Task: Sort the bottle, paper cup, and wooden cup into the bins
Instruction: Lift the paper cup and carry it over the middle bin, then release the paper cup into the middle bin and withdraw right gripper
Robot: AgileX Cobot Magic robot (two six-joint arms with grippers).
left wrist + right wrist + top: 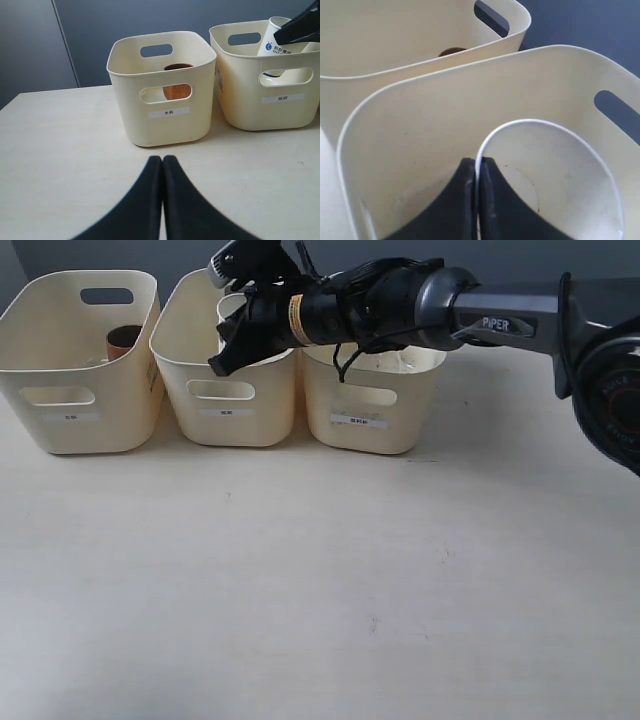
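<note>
right claw (476, 200) pinching one paper cup (555, 175), over three bins (230, 370), seemingly middle

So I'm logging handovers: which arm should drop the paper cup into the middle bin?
The right. Its fingers already pinch the paper cup by the rim, over the middle bin. The left gripper is shut, empty, above the table before the bins.

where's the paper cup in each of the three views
Exterior view: the paper cup is mostly hidden behind the right gripper, above the middle bin.
Left wrist view: upper right, tilted over the middle bin, blue logo showing.
Right wrist view: lower right, open mouth toward the camera, rim pinched between the fingers.
Shared landmark: the wooden cup in the neighbouring bin.
</note>
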